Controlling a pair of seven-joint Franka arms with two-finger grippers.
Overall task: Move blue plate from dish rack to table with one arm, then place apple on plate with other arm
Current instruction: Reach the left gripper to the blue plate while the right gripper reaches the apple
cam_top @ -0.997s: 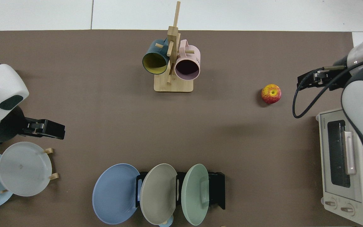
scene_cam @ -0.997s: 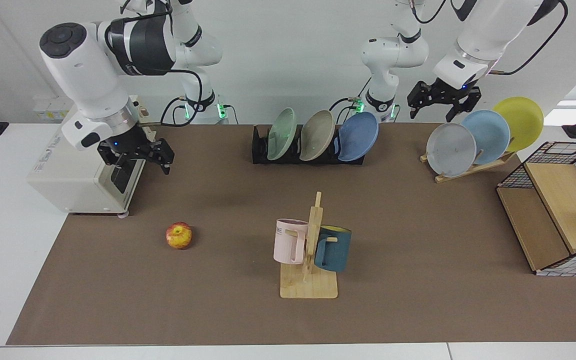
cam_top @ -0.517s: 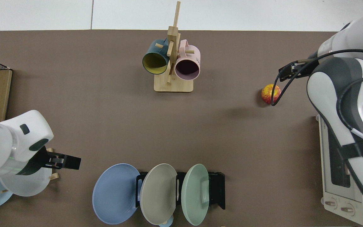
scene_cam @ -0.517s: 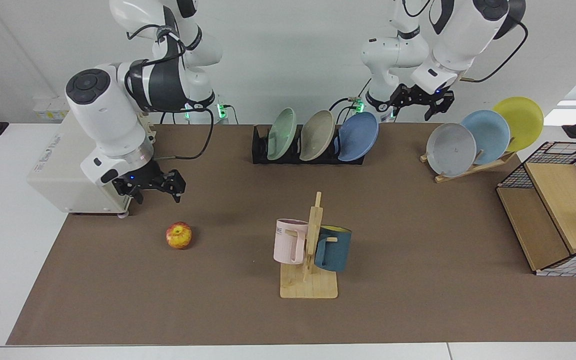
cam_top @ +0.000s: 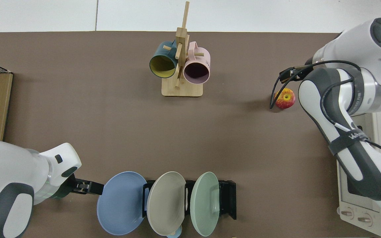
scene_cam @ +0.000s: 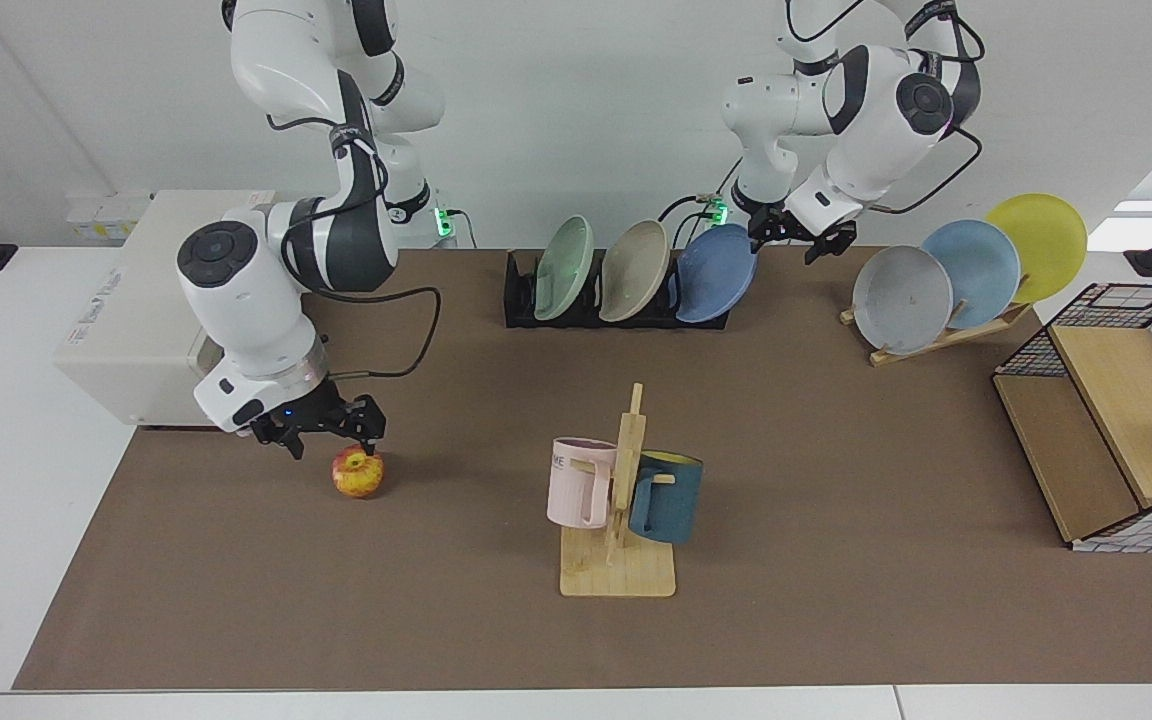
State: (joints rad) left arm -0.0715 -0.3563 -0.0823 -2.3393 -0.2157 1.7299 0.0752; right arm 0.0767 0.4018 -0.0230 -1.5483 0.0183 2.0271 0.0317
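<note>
Now: left gripper [scene_cam: 802, 240] at the blue plate's [scene_cam: 714, 272] upper rim, fingers spread, empty; plate leans edge-up in the dish rack's [scene_cam: 521, 296] end slot.
Right gripper [scene_cam: 321, 433] hovers just over the apple [scene_cam: 358, 472] on the table [scene_cam: 836, 600], open, empty. Plate matte periwinkle, shallow.

Few readable marks. Pink mug [scene_cam: 581, 483] on the wooden mug stand [scene_cam: 618, 560], at 6 o'clock from the dish rack [scene_cam: 616, 303]: dark letters by its rim, possibly "ME", rest hidden. Arm strap [cam_top: 346, 140] at 3 o'clock in the top view: white letters "WA", remainder cut off. Toaster oven [scene_cam: 126, 325] side carried print, too small to read.
</note>
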